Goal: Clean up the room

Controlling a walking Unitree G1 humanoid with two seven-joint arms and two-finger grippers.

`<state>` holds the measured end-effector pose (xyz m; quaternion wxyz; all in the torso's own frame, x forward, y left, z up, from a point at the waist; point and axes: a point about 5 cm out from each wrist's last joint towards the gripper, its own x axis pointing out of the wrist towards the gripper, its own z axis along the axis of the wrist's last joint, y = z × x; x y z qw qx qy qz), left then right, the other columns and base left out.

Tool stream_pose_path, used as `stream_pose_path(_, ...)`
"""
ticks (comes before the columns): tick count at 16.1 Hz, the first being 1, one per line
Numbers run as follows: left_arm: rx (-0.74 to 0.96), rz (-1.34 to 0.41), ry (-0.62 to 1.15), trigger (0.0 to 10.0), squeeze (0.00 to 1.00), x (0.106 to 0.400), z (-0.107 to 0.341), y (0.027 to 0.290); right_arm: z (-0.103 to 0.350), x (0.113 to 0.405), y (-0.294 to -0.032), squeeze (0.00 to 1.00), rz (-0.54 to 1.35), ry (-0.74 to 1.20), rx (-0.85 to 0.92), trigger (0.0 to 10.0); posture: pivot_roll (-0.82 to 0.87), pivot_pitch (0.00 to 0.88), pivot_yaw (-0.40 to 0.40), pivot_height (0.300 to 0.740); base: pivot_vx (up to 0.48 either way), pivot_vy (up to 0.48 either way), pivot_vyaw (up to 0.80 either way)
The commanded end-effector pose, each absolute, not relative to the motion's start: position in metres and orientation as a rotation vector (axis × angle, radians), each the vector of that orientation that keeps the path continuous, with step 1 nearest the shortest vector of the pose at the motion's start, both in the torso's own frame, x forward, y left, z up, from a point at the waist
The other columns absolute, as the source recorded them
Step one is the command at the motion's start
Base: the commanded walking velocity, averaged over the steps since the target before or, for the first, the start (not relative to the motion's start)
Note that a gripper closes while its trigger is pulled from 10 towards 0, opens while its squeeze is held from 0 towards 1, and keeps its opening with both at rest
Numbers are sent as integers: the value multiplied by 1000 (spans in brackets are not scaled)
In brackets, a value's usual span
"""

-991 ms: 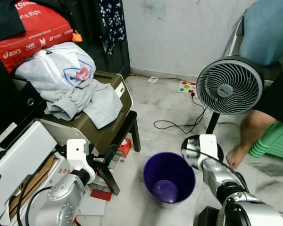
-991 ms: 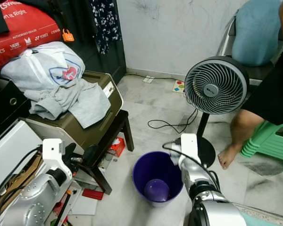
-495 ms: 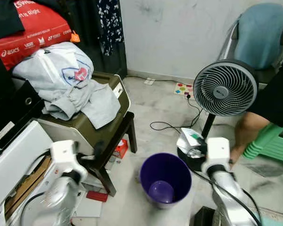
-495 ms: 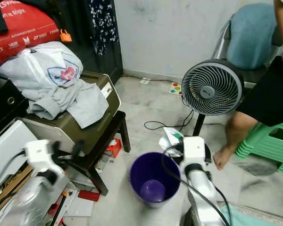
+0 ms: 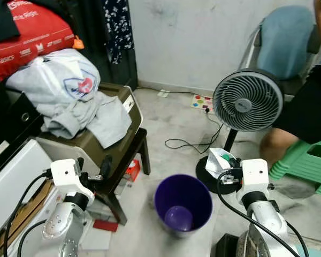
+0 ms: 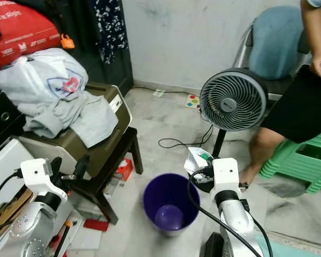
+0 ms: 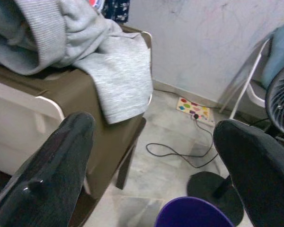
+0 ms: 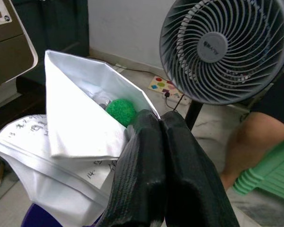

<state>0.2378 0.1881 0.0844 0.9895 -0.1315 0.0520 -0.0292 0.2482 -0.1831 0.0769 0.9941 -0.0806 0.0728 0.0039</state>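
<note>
The right tool (image 5: 227,172) is clamped shut on a crumpled white paper wrapper (image 8: 80,137) — its two black fingers (image 8: 154,161) pressed together over the folded edge, with a small green ball-like bit (image 8: 121,111) tucked in the fold just beyond the fingertips. Below and to the left of this tool stands the purple bin (image 5: 183,203), upright on the pale floor (image 5: 171,118), its mouth open and a rounded purple shape at its bottom; the wrapper hangs near the bin's right rim, though whether it is over the opening or just beside it I cannot tell. Behind the right tool rises a grey pedestal fan (image 5: 247,100) on a black round base, with a black cable (image 5: 184,143) looping over the floor from it toward a coloured plug block (image 5: 200,101) at the wall. To the right of the fan a person's leg (image 5: 275,147) and a green plastic stool (image 5: 305,160) show. The left tool (image 5: 93,172) hovers with its fingers (image 7: 52,170) spread wide apart, holding nothing, well to the left of the bin. Just ahead of it is a dark wooden stool carrying a brown and cream printer (image 5: 104,144) — on top of that lies a heap of grey clothing (image 5: 75,101). A red bag (image 5: 29,35) sits higher up behind the heap.
</note>
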Motion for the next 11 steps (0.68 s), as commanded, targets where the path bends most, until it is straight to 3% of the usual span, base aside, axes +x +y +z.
stream_pose_path(1,-263,-59,108,10000,0,238,84,187,82,248,-184,0,6,136,-172,10000,-72,0,41,740,311,0,0)
stream_pose_path(11,-258,-64,125,10000,0,235,81,187,80,245,-181,0,10,177,-166,10000,-64,0,42,740,327,0,0)
